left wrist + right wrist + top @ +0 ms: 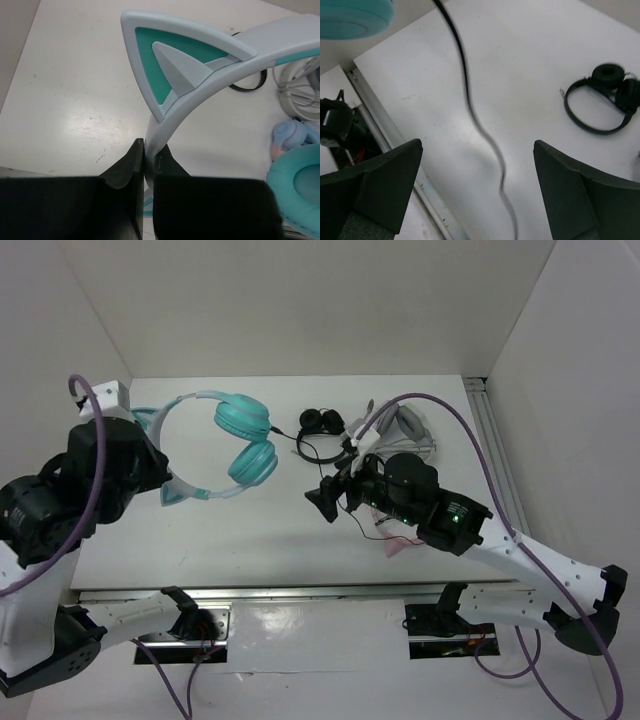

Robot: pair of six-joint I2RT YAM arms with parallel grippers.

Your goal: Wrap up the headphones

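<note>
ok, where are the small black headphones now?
Top view: the small black headphones lie centre-back on the table, right of the teal headphones and just beyond the right pincer.

table (pixel 250 530): white, scuffed | walls (pixel 300 300): plain white, back and both sides | rail (pixel 493 440): metal, along table's right edge

From here I saw my left gripper (pixel 149 159) pinched tight on the pale headband of the headphones (pixel 280 42), just below one cat ear (pixel 170 55) with its teal inset. A teal ear cushion (pixel 300 192) sat at lower right above the white table (pixel 75 100). Beyond it lay a pink-and-blue earcup (pixel 290 137) and loops of pale cable (pixel 297 92).
</note>
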